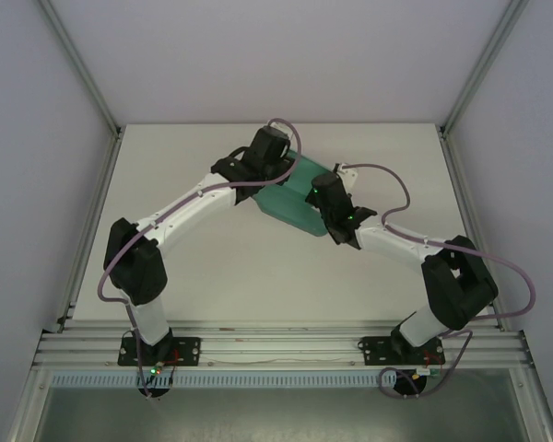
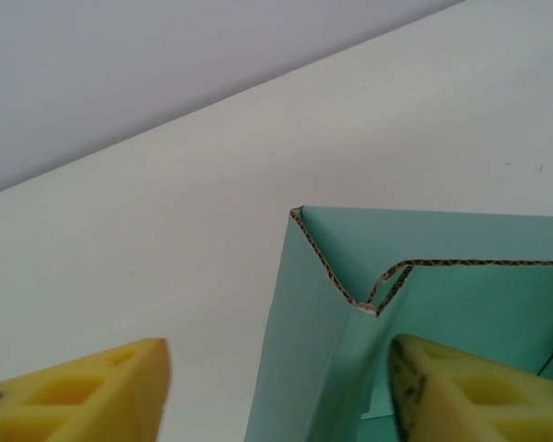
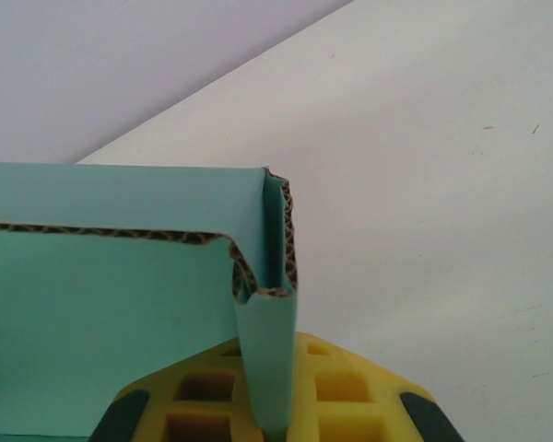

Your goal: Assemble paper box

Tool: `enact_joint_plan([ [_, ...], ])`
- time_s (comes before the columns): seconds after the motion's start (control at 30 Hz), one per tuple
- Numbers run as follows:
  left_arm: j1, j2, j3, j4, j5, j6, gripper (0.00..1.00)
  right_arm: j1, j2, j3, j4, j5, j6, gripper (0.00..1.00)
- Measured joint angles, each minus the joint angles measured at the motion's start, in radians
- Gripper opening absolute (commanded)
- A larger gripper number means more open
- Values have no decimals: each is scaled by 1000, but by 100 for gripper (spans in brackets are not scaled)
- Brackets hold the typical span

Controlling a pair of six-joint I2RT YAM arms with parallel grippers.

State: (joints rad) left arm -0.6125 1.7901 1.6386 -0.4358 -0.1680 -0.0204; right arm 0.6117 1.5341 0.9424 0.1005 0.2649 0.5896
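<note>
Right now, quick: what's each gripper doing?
Left gripper: open, straddling a wall of the teal-green corrugated card box.
Right gripper: shut on the box's folded wall.

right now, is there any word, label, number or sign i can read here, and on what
None can be read.
The box is plain teal card, unprinted.
The left claw and right claw are plain yellow, no marks.
The table carries no print.
</note>
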Motion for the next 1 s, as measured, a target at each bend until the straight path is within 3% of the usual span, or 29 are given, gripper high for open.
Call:
enact_joint_plan([
  [0.23,11,34,3,-29,2,31,46,0,-1,0,-3,-10,-10,0],
  [0.37,17,104,32,-56,-8,40,16,0,-6,0,-3,-29,-23,0],
  [0.4,17,119,44,-61,-20,39,12,0,-6,0,-7,-29,-26,0],
  [0.53,16,153,77,-79,-55,43,16,-2,-6,-2,-22,-27,-29,0],
  [0.63,11,154,82,-80,-82,40,0,-2,-6,-1,-21,-19,-29,0],
  [0.67,6,154,80,-75,-103,47,0,-1,-6,0,-21,-14,-29,0],
  [1.0,-62,171,35,51,-452,48,0,21,-7,19,5,14,-29,0],
])
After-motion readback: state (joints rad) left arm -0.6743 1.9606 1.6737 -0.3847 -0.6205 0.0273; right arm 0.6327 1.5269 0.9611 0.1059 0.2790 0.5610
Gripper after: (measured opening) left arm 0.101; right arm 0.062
